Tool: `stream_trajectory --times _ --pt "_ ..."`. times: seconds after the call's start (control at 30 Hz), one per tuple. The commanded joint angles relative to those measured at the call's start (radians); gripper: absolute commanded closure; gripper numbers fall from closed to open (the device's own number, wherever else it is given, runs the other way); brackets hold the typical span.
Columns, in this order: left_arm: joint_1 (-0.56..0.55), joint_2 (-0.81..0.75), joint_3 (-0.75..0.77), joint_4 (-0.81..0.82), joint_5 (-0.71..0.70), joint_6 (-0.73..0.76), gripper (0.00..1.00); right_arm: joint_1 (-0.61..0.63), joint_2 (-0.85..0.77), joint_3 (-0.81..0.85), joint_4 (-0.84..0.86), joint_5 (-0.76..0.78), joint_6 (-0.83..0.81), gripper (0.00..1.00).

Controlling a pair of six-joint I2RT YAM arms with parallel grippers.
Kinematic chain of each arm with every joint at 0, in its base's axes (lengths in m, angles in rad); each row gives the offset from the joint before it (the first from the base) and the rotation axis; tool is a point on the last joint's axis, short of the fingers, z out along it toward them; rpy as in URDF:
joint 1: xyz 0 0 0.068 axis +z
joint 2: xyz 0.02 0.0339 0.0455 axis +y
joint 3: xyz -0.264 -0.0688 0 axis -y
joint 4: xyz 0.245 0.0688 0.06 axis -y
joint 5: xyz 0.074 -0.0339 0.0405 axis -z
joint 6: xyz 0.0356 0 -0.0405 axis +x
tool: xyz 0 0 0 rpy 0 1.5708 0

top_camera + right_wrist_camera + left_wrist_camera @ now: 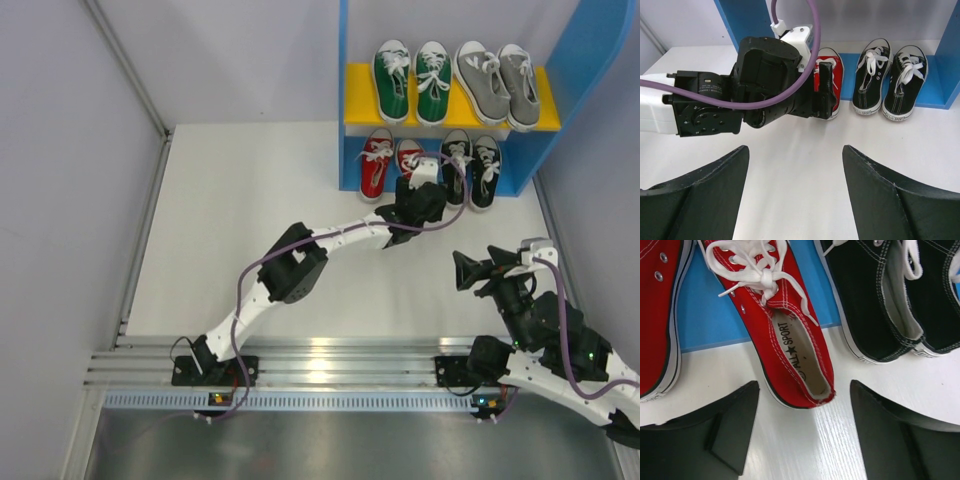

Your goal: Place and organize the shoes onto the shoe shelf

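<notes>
The shoe shelf [572,60] holds a green pair [411,80] and a grey pair [497,82] on its yellow board [362,110]. Below stand a red pair [377,165] and a black pair [470,168]. My left gripper [408,192] is at the heel of the right-hand red shoe [790,340]. In the left wrist view its fingers [740,410] stand open on either side of that heel, with a gap on each side. The right gripper [465,270] hangs open over bare table, and nothing sits between its fingers [875,175].
The other red shoe [657,315] lies left of the left gripper, the black shoes [870,300] right of it. In the right wrist view the left arm's wrist [765,85] hides most of the red shoe [831,65]. An aluminium rail [320,365] runs along the near edge.
</notes>
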Motion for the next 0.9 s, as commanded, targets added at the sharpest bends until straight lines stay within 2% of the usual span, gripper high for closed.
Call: stream_trajectory --times 0.0,0.07,0.27,0.3,0.43,0.7,0.87 --pt "0.008 0.017 0.052 0.037 0.0 0.018 0.25 0.002 -0.011 0.041 -0.006 0.006 -0.017 0.25" --pt "0.014 0.022 0.055 0.042 0.003 0.021 0.31 0.002 -0.011 0.041 -0.007 0.006 -0.019 0.25" --pt "0.024 0.021 0.06 0.05 0.005 0.041 0.69 0.002 -0.011 0.041 -0.006 0.004 -0.02 0.25" --pt "0.024 0.019 0.06 0.051 0.0 0.044 0.8 0.002 -0.012 0.041 -0.006 0.006 -0.019 0.25" --pt "0.024 0.005 0.061 0.09 -0.026 0.083 1.0 0.002 -0.014 0.043 -0.007 0.001 -0.017 0.25" --pt "0.059 -0.025 0.058 0.108 -0.089 0.147 1.0 0.002 -0.025 0.043 -0.012 -0.004 -0.013 0.25" --pt "0.093 -0.073 -0.006 0.137 -0.115 0.173 1.0 0.002 -0.025 0.04 -0.012 -0.002 -0.014 0.25"
